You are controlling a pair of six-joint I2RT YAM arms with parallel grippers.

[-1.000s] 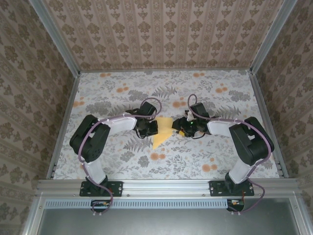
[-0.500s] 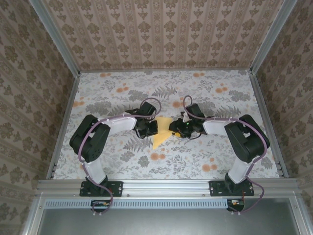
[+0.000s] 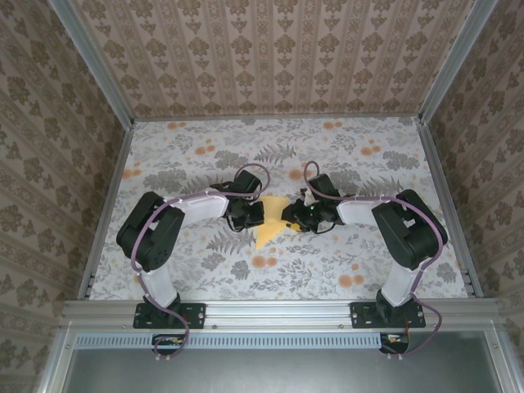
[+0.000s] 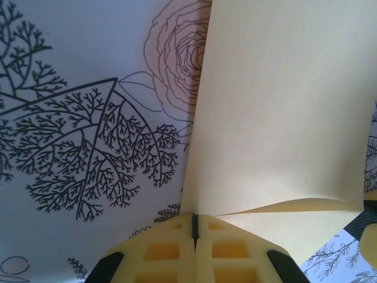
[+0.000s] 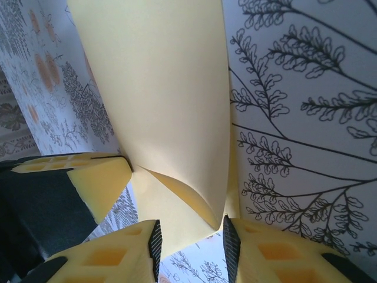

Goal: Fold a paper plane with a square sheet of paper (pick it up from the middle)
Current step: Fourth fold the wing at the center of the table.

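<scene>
Square sheet of paper (image 4: 277,106) pinched by closed left gripper (image 4: 195,224), straddled by part-open right gripper (image 5: 189,236): it could be torn by opposing pulls.

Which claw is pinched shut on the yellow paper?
The left gripper: its jaws meet on the square sheet of paper; the right gripper has jaws apart.

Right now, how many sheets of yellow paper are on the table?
1. The yellow paper lies partly folded at the middle of the table, one edge pinched in the shut left gripper. Another sheet beneath it could be hidden.
</scene>
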